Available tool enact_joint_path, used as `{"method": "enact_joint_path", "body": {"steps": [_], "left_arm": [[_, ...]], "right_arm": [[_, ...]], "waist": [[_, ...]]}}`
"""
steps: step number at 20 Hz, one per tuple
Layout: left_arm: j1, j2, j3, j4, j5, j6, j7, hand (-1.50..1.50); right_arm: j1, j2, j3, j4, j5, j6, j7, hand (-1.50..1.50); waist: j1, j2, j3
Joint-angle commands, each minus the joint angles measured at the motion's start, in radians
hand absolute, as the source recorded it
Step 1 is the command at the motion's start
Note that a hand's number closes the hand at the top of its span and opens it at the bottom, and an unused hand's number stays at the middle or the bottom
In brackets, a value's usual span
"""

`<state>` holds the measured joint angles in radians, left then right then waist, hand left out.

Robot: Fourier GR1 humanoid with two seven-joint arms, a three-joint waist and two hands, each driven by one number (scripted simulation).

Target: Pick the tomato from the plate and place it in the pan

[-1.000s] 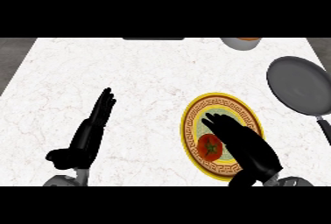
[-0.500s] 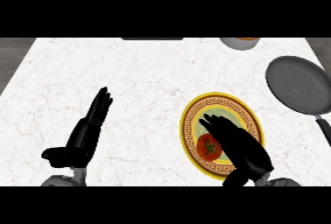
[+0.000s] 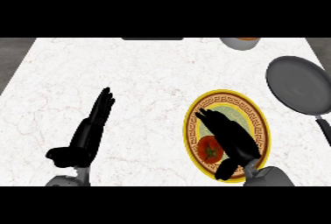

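Observation:
A red tomato (image 3: 208,150) lies on the lower left part of a round plate (image 3: 256,114) with a yellow patterned rim. My right hand (image 3: 228,134) hovers over the plate with straight fingers, just right of the tomato and partly over it, thumb below the tomato. The dark grey pan (image 3: 299,85) sits at the right edge, its handle running toward the lower right. My left hand (image 3: 89,131) rests open at the lower left of the counter, fingers pointing up.
A bowl (image 3: 241,42) with an orange inside is cut off at the top edge, right of centre. A dark object (image 3: 153,39) shows at the top middle. White marble counter (image 3: 149,83) lies between the hands.
My right hand has slid left and away from me over the plate, closer to the tomato. The left hand has hardly moved.

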<state>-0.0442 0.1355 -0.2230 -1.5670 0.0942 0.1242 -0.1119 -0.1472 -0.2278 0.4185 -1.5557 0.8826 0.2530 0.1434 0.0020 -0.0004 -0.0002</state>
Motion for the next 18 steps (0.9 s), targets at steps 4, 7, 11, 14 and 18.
{"method": "enact_joint_path", "body": {"steps": [4,7,11,14,18], "left_arm": [[-0.020,-0.014,0.031,0.006,-0.019,-0.035,0.009,0.00],[0.002,-0.012,0.036,0.017,-0.010,-0.046,-0.014,0.00],[0.019,-0.015,0.045,-0.026,-0.020,-0.052,0.015,0.00],[0.069,-0.064,-0.014,-0.067,-0.060,-0.019,0.008,0.00],[-0.036,-0.071,0.029,0.024,-0.070,-0.011,0.035,0.00]], "right_arm": [[-0.090,0.087,-0.031,0.234,0.078,-0.045,-0.040,-1.50],[-0.086,0.072,0.068,0.213,0.140,0.015,-0.033,1.50],[-0.097,0.059,0.043,0.229,0.188,-0.021,-0.087,1.50],[-0.101,0.021,0.007,0.251,0.194,-0.038,-0.148,1.50],[-0.110,0.030,-0.034,0.260,0.213,-0.135,-0.189,1.50]], "waist": [[0.004,0.002,0.000],[0.007,0.002,0.000],[0.002,0.000,0.000],[0.003,0.000,0.000],[-0.002,0.001,0.000]]}}
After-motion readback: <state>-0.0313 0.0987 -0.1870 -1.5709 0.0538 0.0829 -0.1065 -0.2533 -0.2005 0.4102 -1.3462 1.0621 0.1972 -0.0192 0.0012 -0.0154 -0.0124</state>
